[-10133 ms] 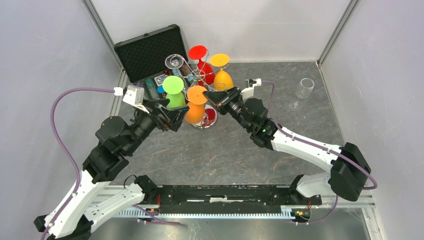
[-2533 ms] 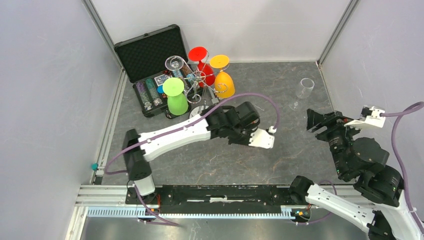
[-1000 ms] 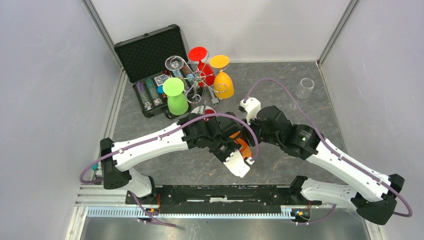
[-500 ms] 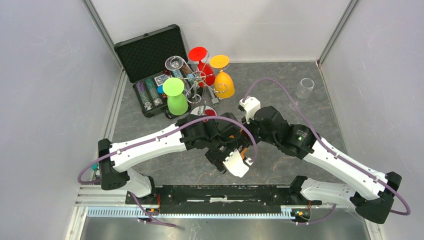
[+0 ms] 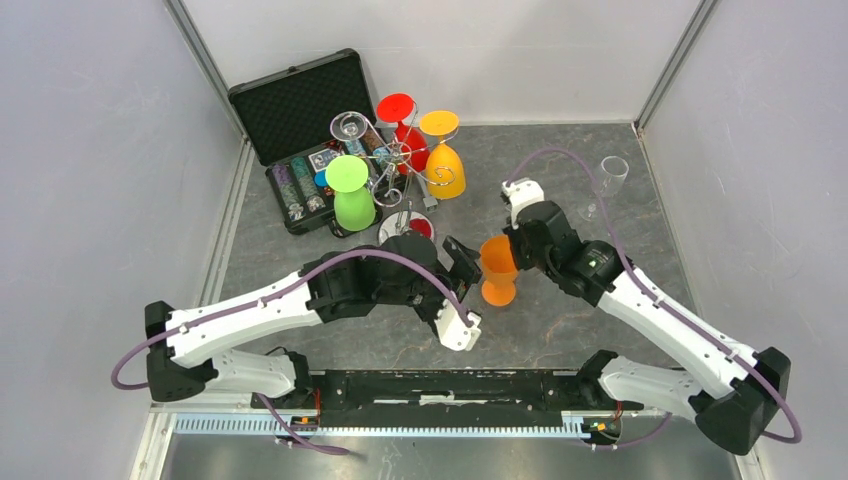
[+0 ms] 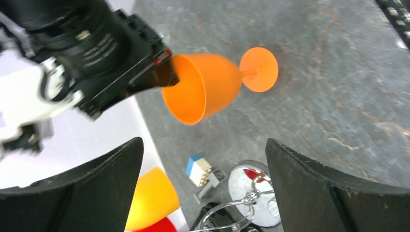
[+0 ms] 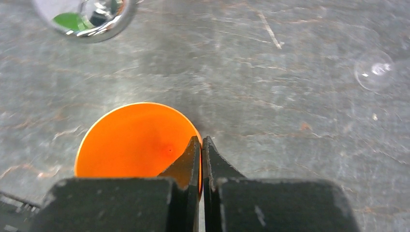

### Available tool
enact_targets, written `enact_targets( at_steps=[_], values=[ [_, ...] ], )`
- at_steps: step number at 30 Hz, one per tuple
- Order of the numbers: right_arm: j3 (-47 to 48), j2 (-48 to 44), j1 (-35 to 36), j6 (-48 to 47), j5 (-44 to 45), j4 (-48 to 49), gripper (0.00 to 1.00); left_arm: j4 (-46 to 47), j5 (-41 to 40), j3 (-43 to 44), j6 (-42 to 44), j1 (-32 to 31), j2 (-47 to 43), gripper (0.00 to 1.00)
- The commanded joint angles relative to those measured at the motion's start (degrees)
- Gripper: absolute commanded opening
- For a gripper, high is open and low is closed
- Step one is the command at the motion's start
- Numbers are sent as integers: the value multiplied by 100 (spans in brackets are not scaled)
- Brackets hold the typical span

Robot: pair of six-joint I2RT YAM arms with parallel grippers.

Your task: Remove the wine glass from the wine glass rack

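Note:
The orange wine glass (image 5: 498, 270) is held upright over the middle of the table, off the wine glass rack (image 5: 400, 160). My right gripper (image 5: 512, 248) is shut on its rim, one finger inside the bowl and one outside. The right wrist view looks down into the orange wine glass (image 7: 130, 140) with the right gripper (image 7: 201, 140) pinching its edge. Just left of the glass, my left gripper (image 5: 458, 262) is open and holds nothing. The left wrist view has the left gripper (image 6: 203, 141) wide apart, with the orange wine glass (image 6: 208, 87) beyond its fingertips.
Green (image 5: 350, 190), red (image 5: 400, 120), yellow (image 5: 445, 150) and clear (image 5: 350, 125) glasses hang on the rack. Its mirror base (image 5: 408, 225) lies just behind my left gripper. A black case of chips (image 5: 300, 110) stands back left. A clear glass (image 5: 605, 180) stands right. A small brick (image 6: 200, 170) lies by the base.
My left gripper opened, let go of the orange glass and drew back to the left. My right gripper closed on the rim and carried the glass a little right and back.

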Motion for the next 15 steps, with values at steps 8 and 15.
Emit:
enact_targets(
  at_steps=[8, 15],
  values=[
    [149, 554, -2144, -52, 387, 1268, 0, 2980, -2129, -397, -3155, -26, -375, 100],
    [761, 1565, -3047, 355, 295, 1765, 0, 2569, -4082, 134, -5293, -26, -210, 100]
  ],
)
